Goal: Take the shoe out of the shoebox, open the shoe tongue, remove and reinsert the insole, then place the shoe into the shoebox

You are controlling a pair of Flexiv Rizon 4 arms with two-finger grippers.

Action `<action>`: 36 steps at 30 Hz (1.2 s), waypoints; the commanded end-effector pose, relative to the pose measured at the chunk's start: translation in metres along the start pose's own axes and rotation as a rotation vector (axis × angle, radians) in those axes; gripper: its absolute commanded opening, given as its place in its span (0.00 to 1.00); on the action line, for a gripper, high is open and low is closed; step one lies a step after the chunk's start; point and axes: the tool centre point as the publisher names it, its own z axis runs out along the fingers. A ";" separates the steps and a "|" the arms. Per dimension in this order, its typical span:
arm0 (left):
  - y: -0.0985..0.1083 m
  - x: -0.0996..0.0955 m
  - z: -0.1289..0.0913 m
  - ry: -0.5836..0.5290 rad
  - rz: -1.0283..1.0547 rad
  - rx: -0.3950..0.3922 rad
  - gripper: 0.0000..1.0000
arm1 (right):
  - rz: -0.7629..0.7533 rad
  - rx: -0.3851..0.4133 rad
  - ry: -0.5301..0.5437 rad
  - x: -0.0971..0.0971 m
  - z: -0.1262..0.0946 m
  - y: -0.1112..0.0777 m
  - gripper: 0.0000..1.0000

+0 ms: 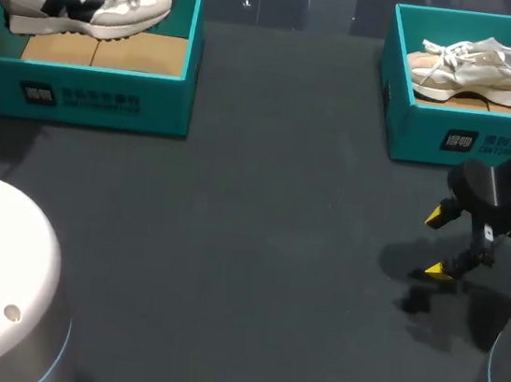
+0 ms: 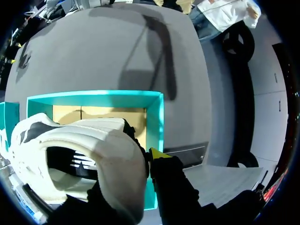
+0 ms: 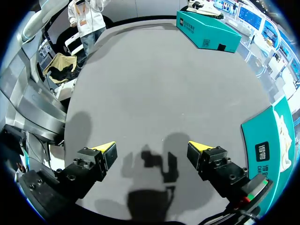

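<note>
One shoe (image 2: 93,136) is in hand. Left wrist view: left pincer (image 2: 143,157) grasps the shoe by its heel collar above the left shoebox (image 2: 93,93); a hold this thin may slip and drop it. Head view: long axis runs across the desk (image 1: 257,248), toe toward the right shoebox (image 1: 432,139). Right wrist view: right pincer (image 3: 151,147) released, above the desk
</note>
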 end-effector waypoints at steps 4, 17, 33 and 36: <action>0.005 -0.006 0.007 0.034 -0.009 -0.018 0.00 | 0.001 0.003 -0.003 0.002 0.000 0.000 1.00; 0.010 -0.017 0.052 0.070 -0.009 0.030 0.00 | 0.001 0.003 -0.003 0.002 0.000 0.000 1.00; -0.002 -0.022 0.075 0.101 0.030 0.037 0.00 | 0.001 0.003 -0.003 0.002 0.000 0.000 1.00; -0.004 -0.025 0.080 0.109 0.041 0.036 0.00 | 0.001 0.003 -0.003 0.002 0.000 0.000 1.00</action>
